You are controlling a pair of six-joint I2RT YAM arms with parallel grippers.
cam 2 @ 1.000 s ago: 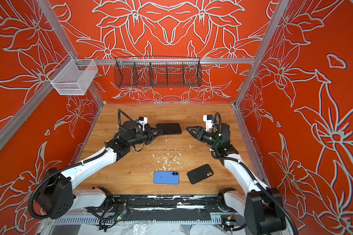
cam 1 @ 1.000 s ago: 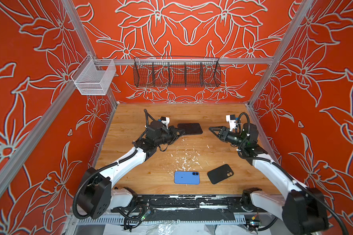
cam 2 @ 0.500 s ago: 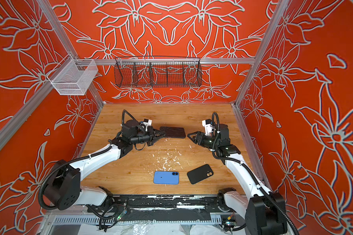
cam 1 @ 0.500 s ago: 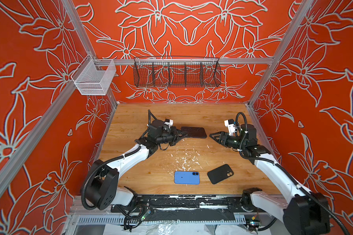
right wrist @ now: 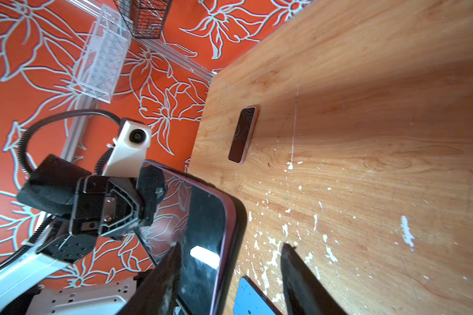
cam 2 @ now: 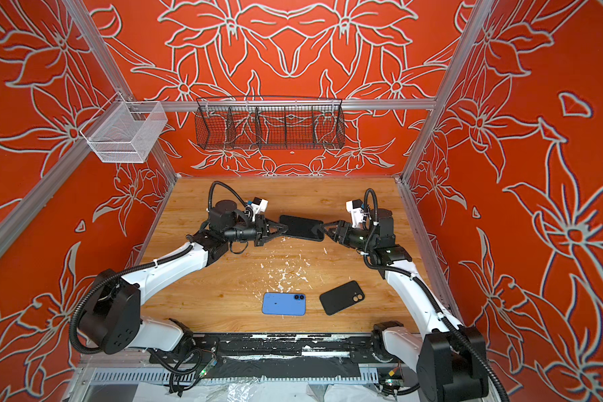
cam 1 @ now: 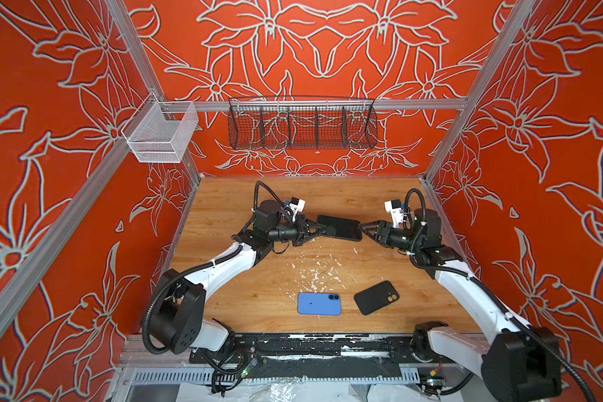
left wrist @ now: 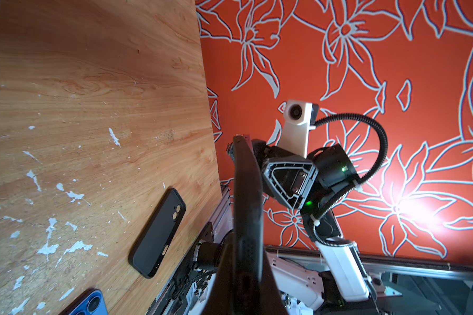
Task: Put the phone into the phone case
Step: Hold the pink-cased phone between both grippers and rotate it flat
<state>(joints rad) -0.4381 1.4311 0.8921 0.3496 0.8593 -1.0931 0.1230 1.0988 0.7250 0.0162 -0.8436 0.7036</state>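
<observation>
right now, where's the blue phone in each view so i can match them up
In a top view: blue phone, low centre, left of the black case.
In a top view: same spot.
Left wrist: cut off at the frame edge, past the black case.
Right wrist: a sliver at the frame edge.
Shared landmark: white flecks beside it.

glossy phone [right wrist: 202,218], matt case [cam 1: 376,297] (scuffed wood table [cam 1: 244,296])

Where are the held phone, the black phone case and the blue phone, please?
held phone [cam 1: 343,228], in a top view, middle of its face.
black phone case [cam 1: 375,298], in a top view, centre of its back.
blue phone [cam 1: 317,304], in a top view, centre of its back.
</observation>
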